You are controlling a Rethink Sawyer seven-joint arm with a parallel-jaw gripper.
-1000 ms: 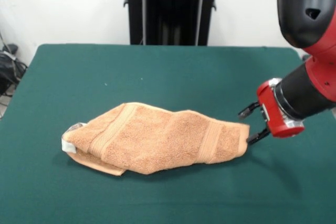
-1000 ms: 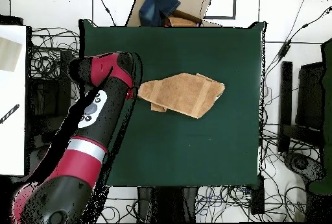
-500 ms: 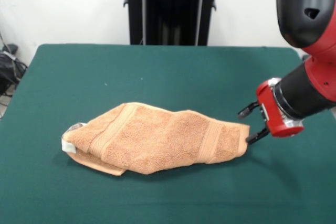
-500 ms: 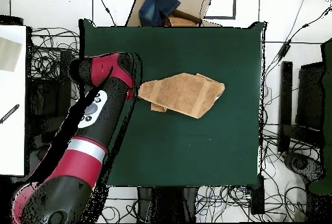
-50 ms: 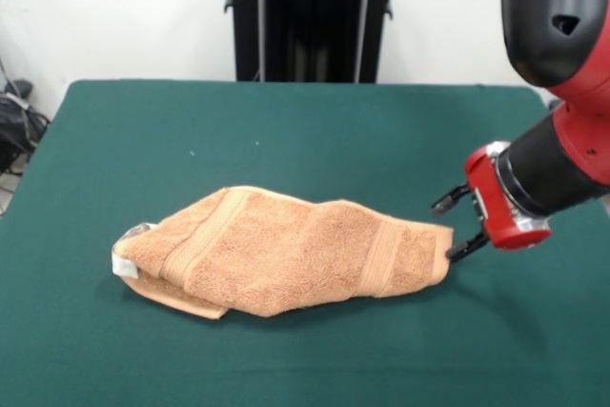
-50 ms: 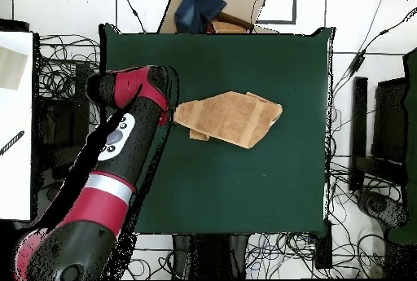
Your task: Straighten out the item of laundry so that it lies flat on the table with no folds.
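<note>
Right now, as the front and overhead views have it:

Gripper: my gripper is low over the table, at the end of the towel that points to the table's right edge in the front view. In the overhead view my gripper is mostly hidden under my own arm.

Jaws: apart. Two dark fingertips show in the front view, one above the other, with the towel's corner just at the gap between them. I cannot tell whether either tip touches the cloth.

Towel: it lies folded over on itself in a long, lumpy shape, not flat. It sits nearer the front edge of the table in the front view and roughly midway between the two side edges. In the overhead view the towel is a slanted, many-sided patch in the upper half of the table, well clear of every edge.

Bands: two woven bands run across the top layer, one near each end.

Tag: a white loop tag sticks out at the end away from me, towards the table's left edge in the front view.

Lower layer: a flap of the towel pokes out underneath, along its near side.
</note>
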